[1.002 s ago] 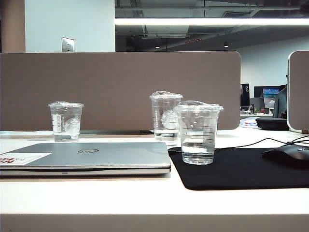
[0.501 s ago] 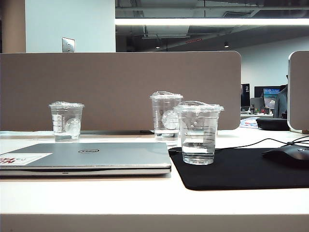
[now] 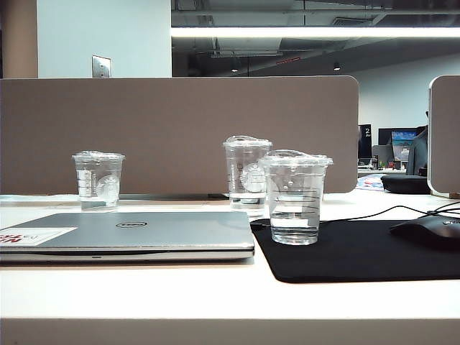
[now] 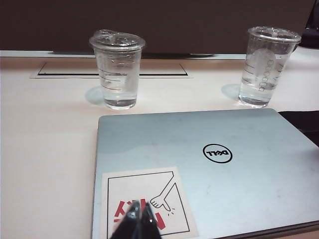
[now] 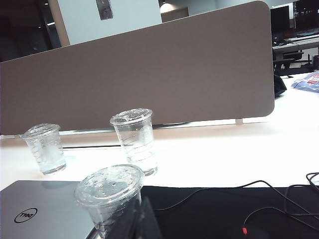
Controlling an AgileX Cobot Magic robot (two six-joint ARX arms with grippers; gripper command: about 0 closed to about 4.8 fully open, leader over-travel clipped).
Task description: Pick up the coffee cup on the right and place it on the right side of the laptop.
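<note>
The coffee cup (image 3: 295, 198), short and clear with a domed lid and thin dark lines, stands on the black mouse mat (image 3: 359, 255) just right of the closed silver Dell laptop (image 3: 165, 233). Neither gripper appears in the exterior view. In the right wrist view my right gripper (image 5: 143, 206) is shut and empty, close beside the coffee cup (image 5: 107, 196) on its mat side. In the left wrist view my left gripper (image 4: 140, 206) is shut, hovering over the red-lettered white sticker (image 4: 144, 201) on the laptop (image 4: 224, 149) lid.
A taller clear cup with a round logo (image 3: 246, 176) stands behind the coffee cup. Another short clear cup (image 3: 98, 181) stands at the back left. A black mouse (image 3: 430, 230) with its cable lies on the mat's right. A grey partition (image 3: 180, 133) closes the desk's rear.
</note>
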